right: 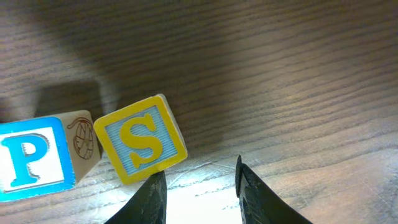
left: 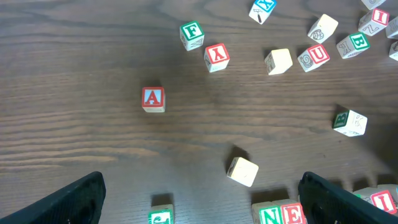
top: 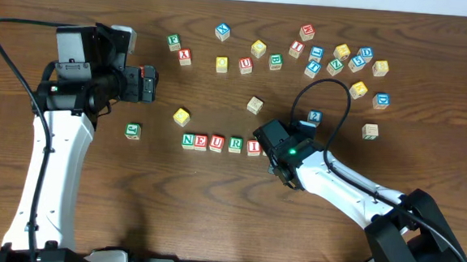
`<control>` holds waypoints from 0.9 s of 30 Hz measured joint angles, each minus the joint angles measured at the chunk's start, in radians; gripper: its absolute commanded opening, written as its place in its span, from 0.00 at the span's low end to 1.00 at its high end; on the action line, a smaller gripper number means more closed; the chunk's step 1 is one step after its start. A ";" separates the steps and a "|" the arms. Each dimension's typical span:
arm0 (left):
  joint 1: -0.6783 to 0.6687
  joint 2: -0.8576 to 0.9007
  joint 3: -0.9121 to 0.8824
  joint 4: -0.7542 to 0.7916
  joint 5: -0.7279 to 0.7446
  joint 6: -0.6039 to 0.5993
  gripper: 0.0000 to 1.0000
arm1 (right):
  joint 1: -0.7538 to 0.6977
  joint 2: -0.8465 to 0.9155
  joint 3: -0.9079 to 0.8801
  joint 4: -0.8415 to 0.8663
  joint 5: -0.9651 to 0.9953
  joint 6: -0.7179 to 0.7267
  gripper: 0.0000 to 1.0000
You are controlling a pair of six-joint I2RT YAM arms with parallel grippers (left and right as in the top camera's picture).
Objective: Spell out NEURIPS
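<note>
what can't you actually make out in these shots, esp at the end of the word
- Right wrist: P is cut off by the left edge. Whether the tilted S sits flat on the table is unclear.
- Overhead: the right gripper covers the row past I, hiding P and S.
- Left wrist: N and E are cut by the bottom edge.
- Overhead: some far blocks have letters too small to read.

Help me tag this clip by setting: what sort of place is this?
Most likely a robotics lab or test bench, not a home. A white left arm and right arm are mounted at a wooden table, and small letter cubes are laid out like a spelling exercise.
</note>
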 measured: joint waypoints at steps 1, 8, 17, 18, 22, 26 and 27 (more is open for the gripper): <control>0.000 0.000 0.000 0.000 0.000 0.000 0.98 | 0.000 0.000 0.000 0.003 0.000 -0.002 0.31; 0.000 0.000 0.000 0.000 0.000 0.000 0.98 | 0.000 0.000 0.000 0.013 0.002 -0.006 0.31; 0.000 0.000 0.000 0.000 0.000 0.000 0.98 | 0.000 0.000 0.000 0.018 0.002 -0.008 0.31; 0.000 0.000 0.000 0.000 0.000 0.000 0.97 | 0.000 0.000 0.000 0.018 0.002 -0.009 0.31; 0.000 0.000 0.000 0.000 0.000 0.000 0.98 | 0.000 0.000 0.000 0.024 0.002 -0.013 0.31; 0.000 0.000 0.000 0.000 0.000 0.000 0.98 | 0.000 0.000 0.000 0.025 0.002 -0.013 0.31; 0.000 0.000 0.000 0.000 0.000 0.000 0.98 | 0.000 0.000 0.000 0.026 0.002 -0.013 0.30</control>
